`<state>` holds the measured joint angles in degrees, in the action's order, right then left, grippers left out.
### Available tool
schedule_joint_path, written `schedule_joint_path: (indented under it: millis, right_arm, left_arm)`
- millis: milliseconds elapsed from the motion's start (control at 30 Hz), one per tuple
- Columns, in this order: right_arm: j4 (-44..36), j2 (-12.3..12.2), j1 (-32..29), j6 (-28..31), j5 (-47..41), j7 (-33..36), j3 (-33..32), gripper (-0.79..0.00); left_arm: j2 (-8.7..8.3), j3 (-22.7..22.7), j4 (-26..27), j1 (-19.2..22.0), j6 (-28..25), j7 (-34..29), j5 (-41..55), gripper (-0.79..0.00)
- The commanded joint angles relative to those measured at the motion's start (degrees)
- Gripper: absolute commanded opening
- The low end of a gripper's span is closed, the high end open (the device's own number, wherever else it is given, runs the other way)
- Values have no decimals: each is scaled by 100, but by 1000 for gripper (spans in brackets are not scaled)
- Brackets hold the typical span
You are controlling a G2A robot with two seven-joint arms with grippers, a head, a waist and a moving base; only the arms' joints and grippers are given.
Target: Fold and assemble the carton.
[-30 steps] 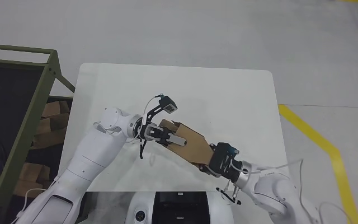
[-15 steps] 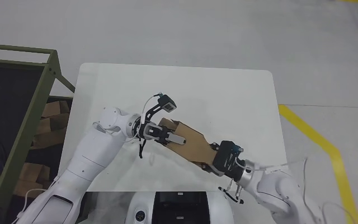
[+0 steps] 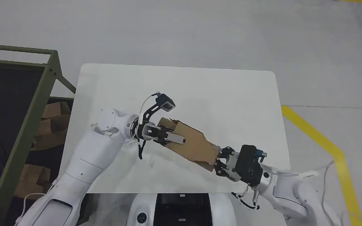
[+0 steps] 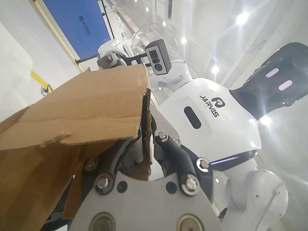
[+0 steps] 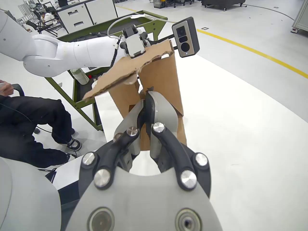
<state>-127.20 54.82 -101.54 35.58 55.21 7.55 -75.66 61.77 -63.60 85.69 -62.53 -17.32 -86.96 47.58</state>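
The left gripper (image 4: 144,145) is clamped on the partly folded brown corrugated-cardboard carton (image 4: 79,106), closed on either side of a panel edge at that end. From above, this gripper (image 3: 163,135) sits left of the middle of the round-cornered white table (image 3: 226,90). The carton (image 3: 189,146) runs from it on a slant toward the near right as a long, narrow shape. The right gripper (image 3: 222,161) is at the carton's other end, touching it. In the right wrist view its fingers (image 5: 161,111) are drawn together with just a dark slit between them. Whether any cardboard is pinched in that slit cannot be told. Beyond them the carton (image 5: 161,80) stretches away to the left gripper (image 5: 134,49), which holds that end up off the table, and one loose flap sticks out sideways. An olive-green metal-frame cart (image 3: 39,73) stands just beside the table's left edge with brown cardboard pieces (image 3: 51,121) inside. A yellow floor stripe (image 3: 314,135) runs past the table's right side.
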Motion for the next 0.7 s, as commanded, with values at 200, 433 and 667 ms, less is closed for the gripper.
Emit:
schedule_joint_path:
  millis: [200,433,667]
  right_arm:
    - [46,-62,-662,502,-206,-718,-795,-754]
    - [178,-81,-932,578,-826,-581,-1053,-148]
    - [248,-94,-927,584,-1279,-285,-1062,0]
  left_arm:
    - [-28,-248,115,-160,-297,298,-146,-785]
    - [-41,-403,404,-340,-736,736,-481,-785]
    - [-60,-487,615,-515,-1010,1011,-733,-785]
